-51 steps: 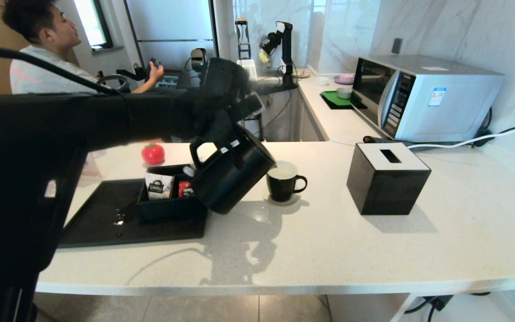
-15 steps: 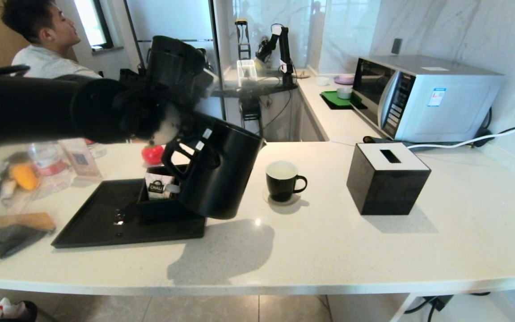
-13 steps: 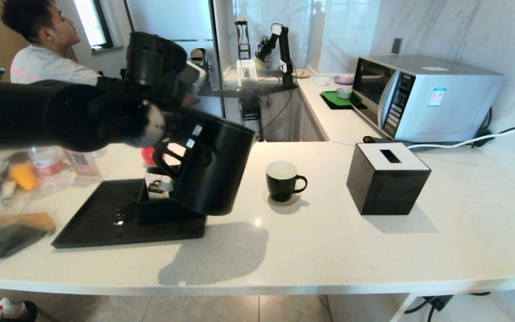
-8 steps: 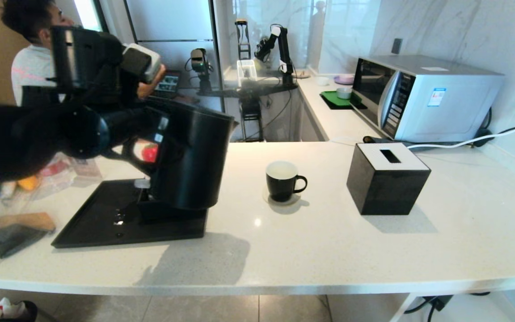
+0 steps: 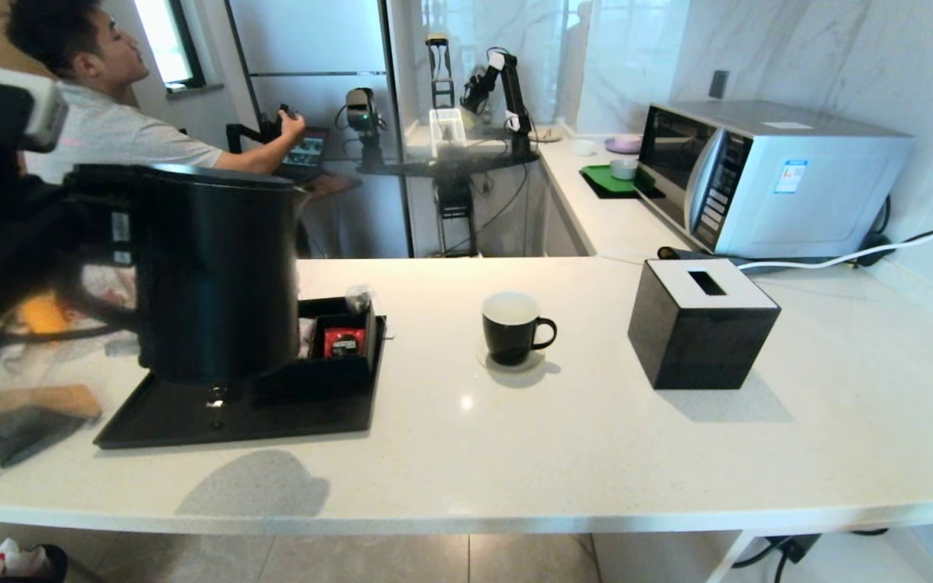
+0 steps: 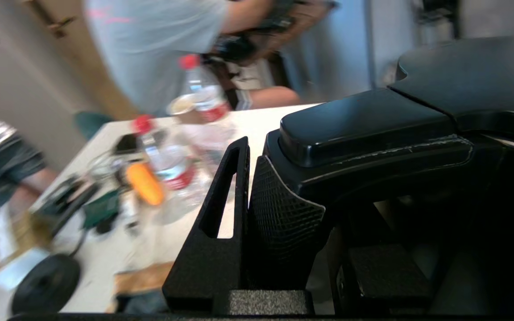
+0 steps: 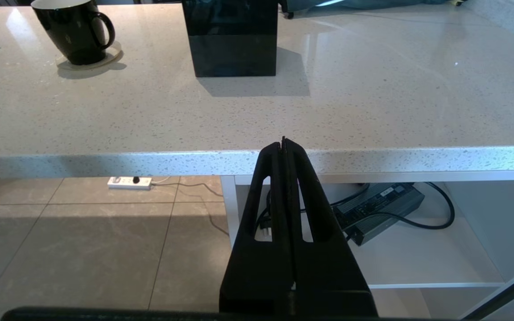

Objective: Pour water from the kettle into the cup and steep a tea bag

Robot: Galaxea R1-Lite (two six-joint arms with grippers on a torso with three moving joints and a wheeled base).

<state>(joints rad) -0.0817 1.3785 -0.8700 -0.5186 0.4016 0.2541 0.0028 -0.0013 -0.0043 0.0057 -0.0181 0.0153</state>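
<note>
Overall: a white speckled stone counter (image 5: 596, 453) in a kitchen with marble walls.
Kettle: the kettle (image 5: 215, 271) is upright at the counter's left end, over the black tray (image 5: 191, 421); whether its base touches the tray cannot be told.
Left gripper: the left gripper (image 6: 283, 209) is clamped on the kettle's handle, one textured finger pressed against it.
Cup: the cup (image 5: 513, 327) stands on a clear coaster (image 5: 511, 362) mid-counter, handle to the right, well apart from the kettle.
Tray contents: a black box (image 5: 329, 356) on the tray holds a red packet (image 5: 342, 342).
Right of cup: a black tissue box (image 5: 701, 322); behind it a microwave (image 5: 766, 174).
Right gripper: the right gripper (image 7: 283, 147) is parked below the counter edge, fingers pressed together, holding nothing.
Room: a seated person (image 5: 102, 121) beyond the counter; bottles (image 6: 185, 133) and clutter at the far left.
</note>
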